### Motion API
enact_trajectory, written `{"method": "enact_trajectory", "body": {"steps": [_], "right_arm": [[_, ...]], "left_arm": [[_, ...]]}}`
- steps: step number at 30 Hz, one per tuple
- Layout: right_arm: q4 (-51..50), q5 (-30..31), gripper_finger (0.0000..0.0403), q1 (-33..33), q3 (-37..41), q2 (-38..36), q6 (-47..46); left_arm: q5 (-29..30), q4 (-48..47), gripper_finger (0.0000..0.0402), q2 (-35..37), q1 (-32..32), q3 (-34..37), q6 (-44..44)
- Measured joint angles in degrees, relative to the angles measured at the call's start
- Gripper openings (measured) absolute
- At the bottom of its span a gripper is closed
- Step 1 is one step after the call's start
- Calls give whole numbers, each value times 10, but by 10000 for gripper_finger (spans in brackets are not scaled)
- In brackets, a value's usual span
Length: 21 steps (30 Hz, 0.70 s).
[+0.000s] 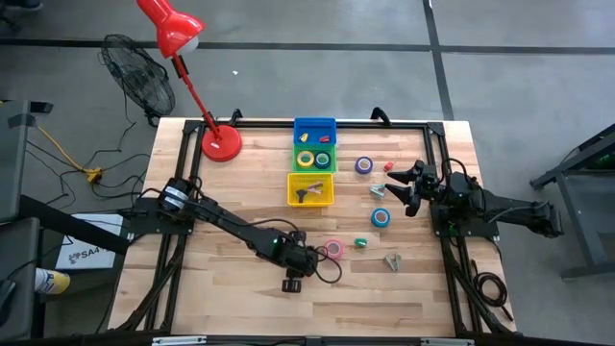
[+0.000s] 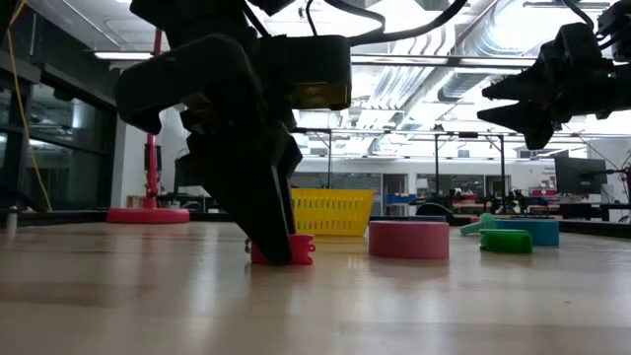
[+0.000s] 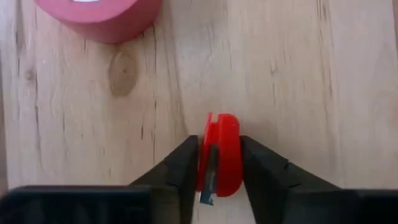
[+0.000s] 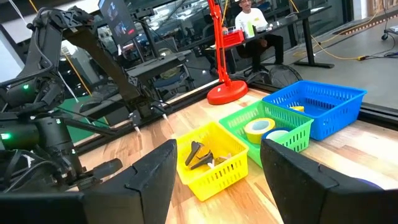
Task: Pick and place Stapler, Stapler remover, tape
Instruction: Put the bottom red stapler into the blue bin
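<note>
From above, the left hand (image 1: 309, 258) was down on the counter (image 1: 221, 298) near the front, just left of the pink tape (image 1: 333, 249); the right hand (image 1: 408, 187) hung at the right side, holding nothing. At counter level, the small red piece (image 2: 294, 248) sat on the wood between dark fingers. The left wrist view showed fingers (image 3: 180, 168) pressed on both its sides, evidently for lifting. The right wrist view showed spread fingers (image 4: 149, 177) facing the yellow basket (image 4: 214, 163).

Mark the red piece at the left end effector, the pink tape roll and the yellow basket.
Red piece (image 3: 221, 152), left wrist view: its middle, between the fingers.
Pink tape roll (image 2: 408, 240), low view: its side wall.
Yellow basket (image 4: 219, 177), right wrist view: its near wall.
</note>
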<state>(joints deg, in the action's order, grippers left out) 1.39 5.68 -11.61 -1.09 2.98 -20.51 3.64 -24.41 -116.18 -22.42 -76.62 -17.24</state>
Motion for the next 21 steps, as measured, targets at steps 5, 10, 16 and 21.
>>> {"method": "enact_trajectory", "body": {"steps": [5, 10, 16, 21], "right_arm": [[0, 1, 222, 0, 0, 0, 0], [0, 1, 222, 0, 0, 0, 0], [0, 1, 222, 0, 0, 0, 0], [0, 1, 222, 0, 0, 0, 0]], "left_arm": [[-10, -27, 76, -2, 7, -19, 15], [-24, -87, 76, 10, 34, -51, 55], [-3, -155, 78, 42, 97, -93, 119], [18, -195, 79, 69, 166, -129, 170]]}}
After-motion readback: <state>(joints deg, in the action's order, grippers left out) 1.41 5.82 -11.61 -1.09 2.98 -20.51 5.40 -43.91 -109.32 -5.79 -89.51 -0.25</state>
